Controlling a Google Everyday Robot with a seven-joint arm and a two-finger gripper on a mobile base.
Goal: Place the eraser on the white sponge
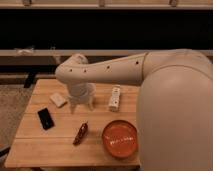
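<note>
- setting: an indoor test or lab-type workspace; the exact type cannot be confirmed.
- evidence: a plain wooden desk [55, 145] stands on speckled carpet [12, 107], which is seen past the desk's left edge.
- evidence: pale horizontal rails [30, 52] run across a dark recess beyond the desk's far edge.
- evidence: unrelated items are laid out on the desk, with a power strip [115, 98] near the far edge and an orange bowl [120, 138] towards the near right corner.
- evidence: a robot gripper [81, 104] hangs over the far middle of the desk, just left of the power strip.
</note>
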